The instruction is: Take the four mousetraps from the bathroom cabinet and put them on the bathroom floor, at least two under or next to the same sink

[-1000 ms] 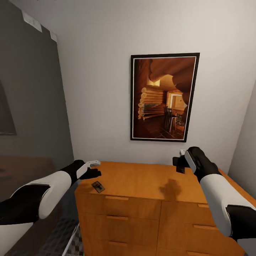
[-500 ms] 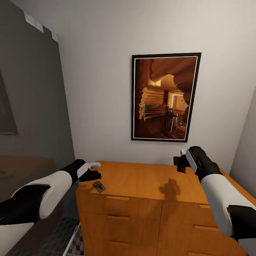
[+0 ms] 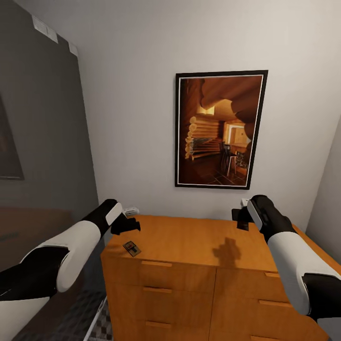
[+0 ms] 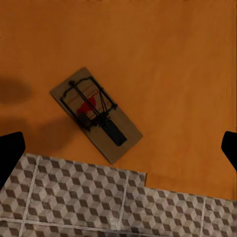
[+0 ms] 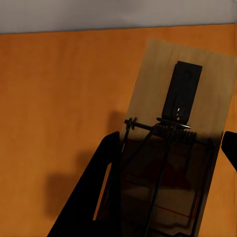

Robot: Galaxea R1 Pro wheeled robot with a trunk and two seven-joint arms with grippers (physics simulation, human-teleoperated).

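One mousetrap (image 3: 131, 248) lies flat near the front left corner of the cabinet (image 3: 199, 246) top, above the patterned bathroom floor (image 4: 98, 197); the left end effector (image 3: 127, 224) hovers over it, fingers spread; farther back, the right end effector (image 3: 240, 219) grips a second mousetrap (image 5: 182, 148) above the top.

Open cabinet top, walled behind and to the left

The cabinet (image 3: 189, 246) top lay bare across its middle — free passage there between the left end effector (image 3: 129, 224) and the right end effector (image 3: 240, 219). One mousetrap (image 3: 131, 248) lay flat near the front left corner, beside the edge that dropped to the bathroom floor (image 4: 98, 197). The white back wall (image 3: 132, 118) and framed picture (image 3: 220, 129) closed off the rear; a grey panel (image 3: 42, 132) stood close on the left — open air above.
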